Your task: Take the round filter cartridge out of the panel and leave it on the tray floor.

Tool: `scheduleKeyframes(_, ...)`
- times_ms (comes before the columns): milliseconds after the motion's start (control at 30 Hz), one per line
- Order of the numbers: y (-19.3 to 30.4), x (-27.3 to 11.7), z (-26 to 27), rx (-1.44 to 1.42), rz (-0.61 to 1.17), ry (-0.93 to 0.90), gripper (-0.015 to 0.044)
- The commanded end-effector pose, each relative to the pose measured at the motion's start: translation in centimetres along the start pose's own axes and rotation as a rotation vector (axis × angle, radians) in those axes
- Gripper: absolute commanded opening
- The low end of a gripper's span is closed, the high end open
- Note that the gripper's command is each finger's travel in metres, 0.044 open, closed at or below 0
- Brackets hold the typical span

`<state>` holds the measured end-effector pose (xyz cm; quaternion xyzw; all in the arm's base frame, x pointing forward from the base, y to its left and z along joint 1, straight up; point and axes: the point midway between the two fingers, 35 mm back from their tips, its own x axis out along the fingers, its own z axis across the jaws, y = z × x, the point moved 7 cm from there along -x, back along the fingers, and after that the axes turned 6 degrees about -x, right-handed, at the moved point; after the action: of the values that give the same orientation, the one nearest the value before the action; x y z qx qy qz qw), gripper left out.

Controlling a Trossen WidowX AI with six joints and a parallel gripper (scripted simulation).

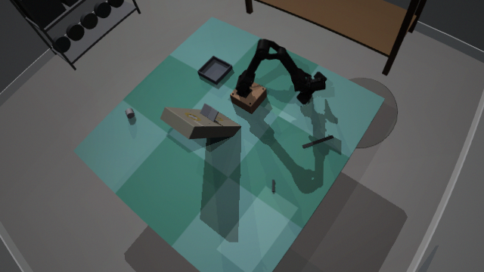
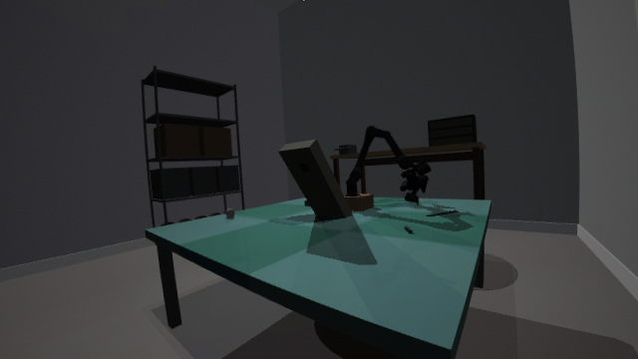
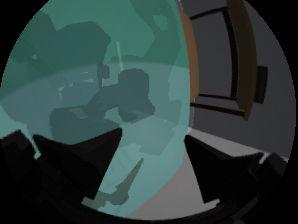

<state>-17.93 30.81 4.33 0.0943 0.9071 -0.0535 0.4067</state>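
The service panel [image 1: 177,114] [image 2: 321,181] is a beige slab tilted on the table. Its face shows in the top view and its back in the exterior view. A yellow-edged round feature [image 1: 193,116] lies on the left part of the face; whether it is the cartridge, and its slots, are too small to tell. A grey flat piece [image 1: 209,112] stands up from the face. The dark square tray [image 1: 223,76] lies behind the panel, left of the arm base; its floor shows nothing in it. My gripper [image 3: 154,135] is open and empty, over the table's right side, far from panel and tray.
The arm [image 1: 289,64] [image 2: 394,147] rises from a wooden base [image 1: 249,99] [image 2: 365,201] between tray and gripper. A small grey cylinder [image 1: 130,112] [image 2: 229,213] stands at the left. A dark bar [image 1: 318,141] [image 2: 443,213] and a short dark piece [image 1: 273,186] [image 2: 409,229] lie at the right.
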Motion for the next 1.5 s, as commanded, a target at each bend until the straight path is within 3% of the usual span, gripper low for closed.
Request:
scheduleKeyframes(0, 0.2, -0.2, 0.1, 0.004, 0.007, 0.000, 0.0374)
scheduleKeyframes(367, 7.1, -14.3, 5.7, 0.267, 0.434, -0.043, 0.0100)
scheduleKeyframes(600, 7.4, -24.1, 10.5, 0.454, 0.708, -0.104, 0.0100)
scheduleKeyframes(867, 3.4, -34.6, 15.5, 0.687, 1.019, -0.206, 0.0100)
scheduleKeyframes(1167, -6.0, -43.8, 18.9, 0.987, 1.368, -0.371, 0.0100)
scheduleKeyframes(1467, -17.8, -48.3, 18.3, 1.322, 1.689, -0.591, 0.0100)
